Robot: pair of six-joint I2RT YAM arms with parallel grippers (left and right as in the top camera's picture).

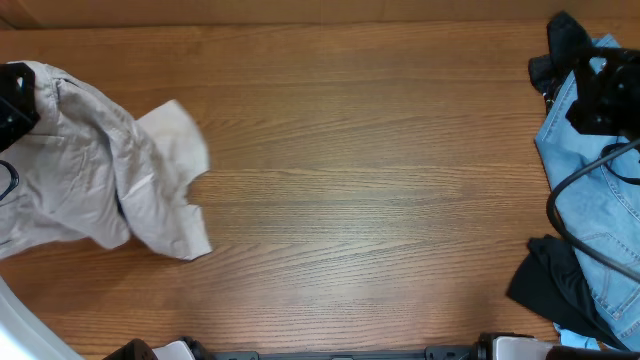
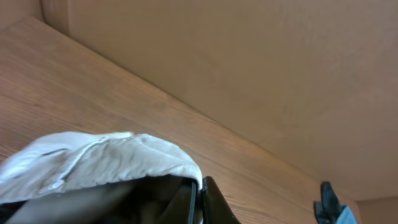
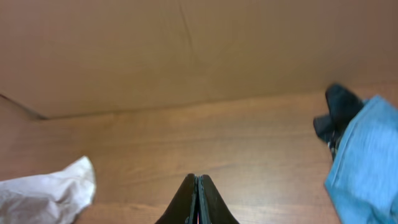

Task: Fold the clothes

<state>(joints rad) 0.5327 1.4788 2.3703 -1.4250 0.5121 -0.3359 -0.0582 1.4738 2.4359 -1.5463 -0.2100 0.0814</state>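
The pale beige trousers [image 1: 95, 170] hang from my left gripper over the table's left side, one part raised toward the far left edge. My left gripper [image 1: 14, 108] sits at that raised part. In the left wrist view its fingers [image 2: 199, 194] are pressed together with the trousers' cloth [image 2: 99, 158] draped over them and pinched at the tips. My right gripper [image 1: 592, 95] hovers at the far right over the blue denim. In the right wrist view its fingers [image 3: 196, 180] are shut with nothing between them, and an end of the trousers [image 3: 46, 190] shows at the lower left.
A light blue denim garment [image 1: 600, 210] lies along the right edge, also in the right wrist view [image 3: 367, 155]. A black garment [image 1: 548, 285] lies at its front and another dark piece [image 1: 560, 45] at its back. A brown wall [image 3: 186, 50] closes the far side.
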